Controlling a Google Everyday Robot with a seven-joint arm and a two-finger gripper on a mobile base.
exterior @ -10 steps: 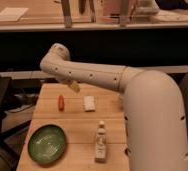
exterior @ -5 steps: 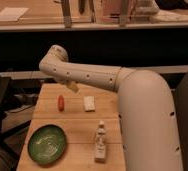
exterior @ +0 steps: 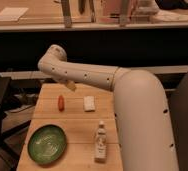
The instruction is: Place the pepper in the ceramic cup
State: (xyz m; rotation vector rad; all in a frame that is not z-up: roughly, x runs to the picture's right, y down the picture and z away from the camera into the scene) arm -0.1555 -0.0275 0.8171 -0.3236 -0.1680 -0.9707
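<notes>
The pepper, small and red-orange, lies on the wooden table at the left of its far half. My arm reaches across above the table's far edge. Most of the gripper is hidden behind the arm. Only a small beige part shows under the arm, a little above and to the right of the pepper, not touching it. The ceramic cup is not in view.
A white rectangular block lies right of the pepper. A green plate sits at the front left. A clear bottle with a white cap lies at the front right. A dark counter runs behind the table.
The arm's elbow has shifted slightly to the left. The pepper, block, plate and bottle have not moved.
</notes>
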